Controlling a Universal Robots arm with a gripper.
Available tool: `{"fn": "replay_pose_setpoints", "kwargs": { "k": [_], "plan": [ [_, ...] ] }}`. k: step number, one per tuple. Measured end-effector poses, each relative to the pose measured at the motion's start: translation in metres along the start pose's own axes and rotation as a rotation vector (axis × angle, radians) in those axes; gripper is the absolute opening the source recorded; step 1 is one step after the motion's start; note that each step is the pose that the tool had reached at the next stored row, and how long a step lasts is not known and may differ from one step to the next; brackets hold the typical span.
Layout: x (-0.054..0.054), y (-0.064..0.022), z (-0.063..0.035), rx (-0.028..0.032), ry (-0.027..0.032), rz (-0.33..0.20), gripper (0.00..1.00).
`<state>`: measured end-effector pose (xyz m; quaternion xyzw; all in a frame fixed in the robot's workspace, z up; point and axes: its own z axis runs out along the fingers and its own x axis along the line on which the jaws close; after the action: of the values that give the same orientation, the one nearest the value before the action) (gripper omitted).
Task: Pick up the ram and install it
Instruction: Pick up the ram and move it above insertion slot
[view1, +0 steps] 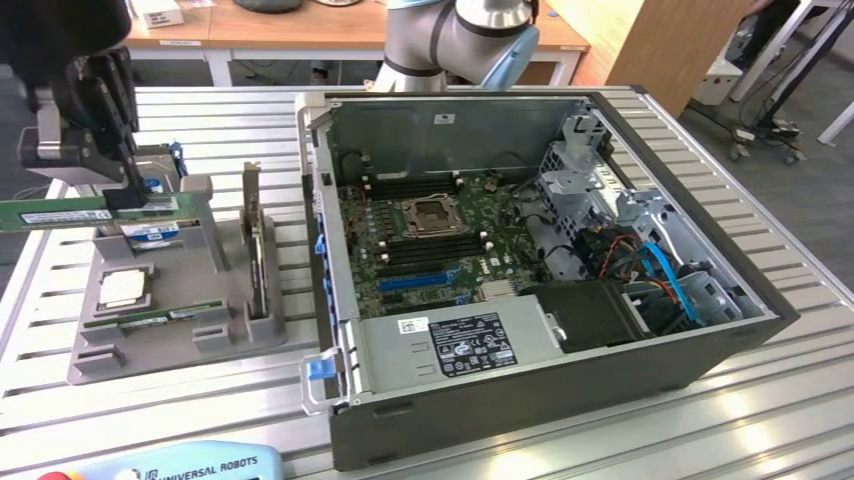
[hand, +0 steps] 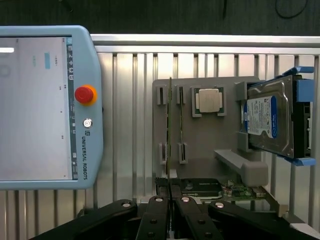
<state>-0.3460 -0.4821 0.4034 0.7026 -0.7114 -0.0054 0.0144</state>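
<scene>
Exterior view: hand (view1: 127, 198) clamped on the ram (view1: 54, 214) above the bench's (view1: 67, 420) edge; best kept level and squarely gripped, avoiding twist.

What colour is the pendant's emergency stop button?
Red button on a yellow base, clearest in the wrist view.

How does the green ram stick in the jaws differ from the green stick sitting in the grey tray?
The long green ram stick is clamped in the jaws of the gripper, raised above the grey tray; the second green stick sits free in a tray slot. Both are narrow boards.
</scene>
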Motion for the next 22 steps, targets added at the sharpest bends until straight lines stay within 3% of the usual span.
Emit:
{"fn": "replay_pose_setpoints", "kwargs": {
  "k": [22],
  "plan": [
    [-0.001, -0.0478, -0.0013, 0.0004, 0.0004, -0.031, 0.12]
  ]
}}
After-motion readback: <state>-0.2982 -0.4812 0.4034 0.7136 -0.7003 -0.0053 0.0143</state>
